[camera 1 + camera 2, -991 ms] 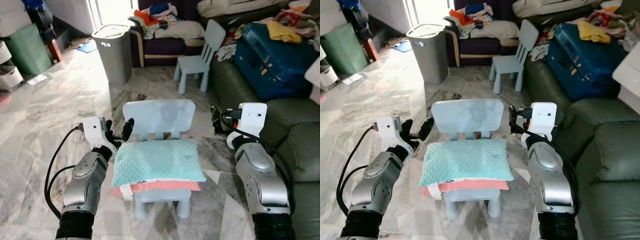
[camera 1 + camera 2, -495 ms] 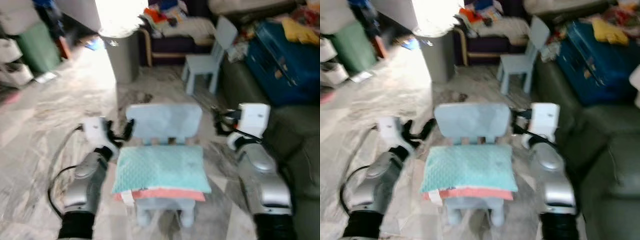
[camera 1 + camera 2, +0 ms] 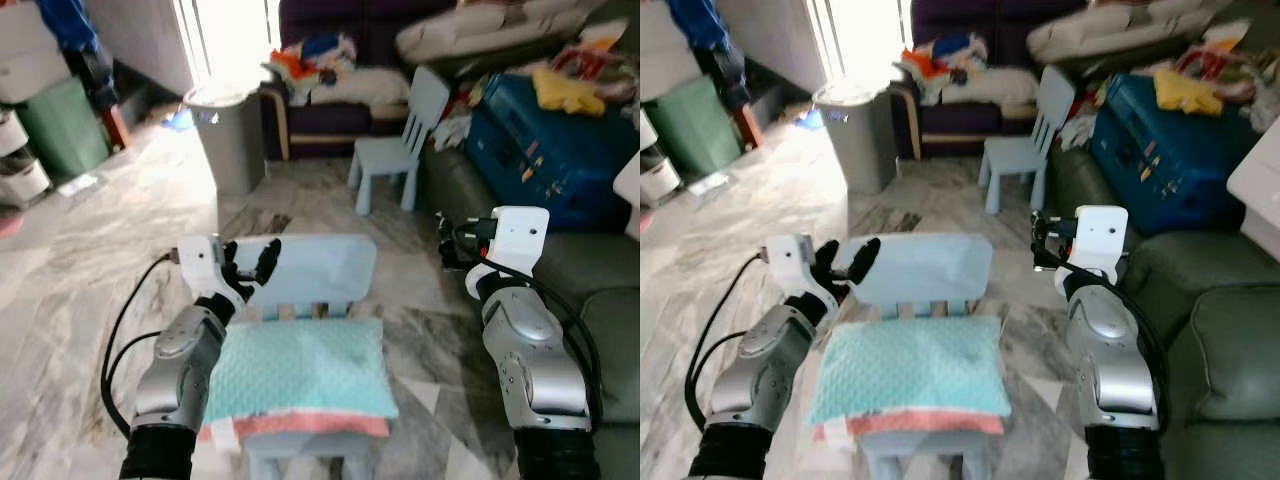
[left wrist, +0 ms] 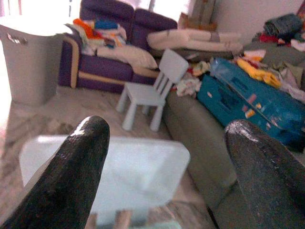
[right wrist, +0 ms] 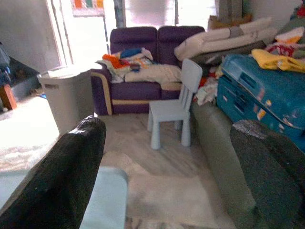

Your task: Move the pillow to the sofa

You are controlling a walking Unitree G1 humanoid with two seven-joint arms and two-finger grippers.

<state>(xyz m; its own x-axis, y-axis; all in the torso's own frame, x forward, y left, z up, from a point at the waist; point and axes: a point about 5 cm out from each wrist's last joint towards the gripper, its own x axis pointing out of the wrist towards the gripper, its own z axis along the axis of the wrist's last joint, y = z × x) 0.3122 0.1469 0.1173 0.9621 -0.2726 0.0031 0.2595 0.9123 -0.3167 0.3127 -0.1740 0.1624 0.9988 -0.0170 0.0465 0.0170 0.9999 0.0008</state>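
Nothing of the carrying is done yet, as I judge it: the pillow [image 3: 305, 370] lies flat on the seat of the small pale-blue chair [image 3: 318, 268] directly below and between my two grippers, untouched by either. My left gripper [image 3: 248, 265] hovers beside the chair's backrest, above the pillow's far-left corner, its fingers [image 4: 71, 176] spread wide apart with nothing between them. My right gripper [image 3: 1038, 243] is raised beyond the chair's other side, near the backrest's edge and apart from the pillow; through its wrist camera the two fingers [image 5: 62, 176] stand well apart, also empty. The green sofa [image 3: 1200, 310] sits just off to the side of my right arm, its cushion free near me, with a blue suitcase [image 3: 540, 120] further back on it. Still to come: lower both grippers to the pillow's ends, pinch it, lift it off the chair, swing it rightward and set it on the sofa.
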